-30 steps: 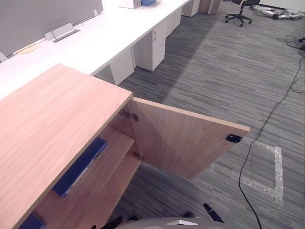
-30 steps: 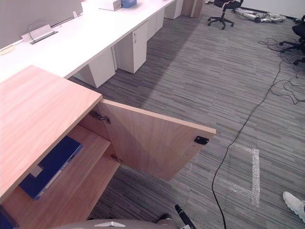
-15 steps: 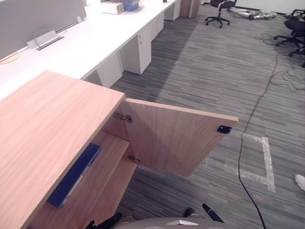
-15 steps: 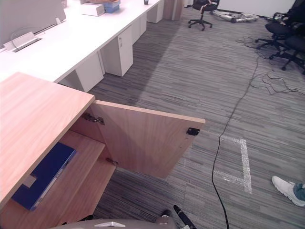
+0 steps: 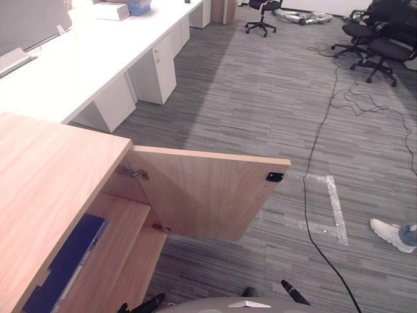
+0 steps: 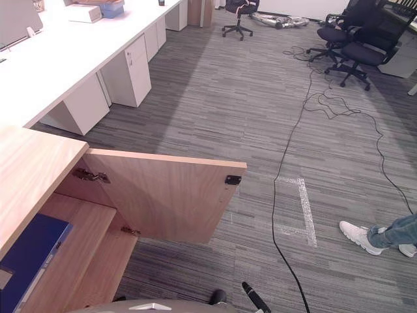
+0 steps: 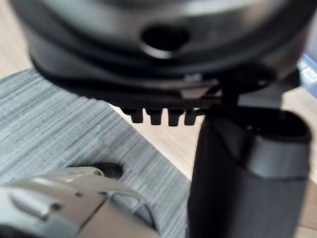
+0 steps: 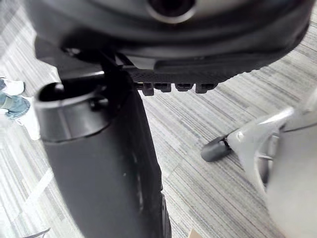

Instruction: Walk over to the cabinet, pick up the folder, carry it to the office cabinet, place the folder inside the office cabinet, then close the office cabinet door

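Observation:
The wooden office cabinet (image 5: 45, 182) stands at the left with its door (image 5: 202, 195) swung wide open toward the carpet. A blue folder (image 5: 65, 264) lies flat on the shelf inside, under the cabinet top, and its corner shows as a blue patch (image 7: 308, 74) in the left wrist view. My left hand (image 7: 158, 74) hangs low beside the cabinet's bottom shelf, fingers relaxed, holding nothing. My right hand (image 8: 173, 64) hangs over the carpet, fingers also relaxed and empty; one of its fingers (image 6: 255, 298) pokes in at the bottom edge.
A long row of white desks (image 5: 71, 59) with drawer units runs behind the cabinet. Black office chairs (image 5: 374, 45) stand at the far right. White tape marks (image 5: 335, 208) lie on the grey carpet, and a person's white shoe (image 5: 389, 235) is at the right.
The camera has swung to the right, so the cabinet slid toward the left edge and the chairs and the person's shoe came into view. The door and folder have not moved.

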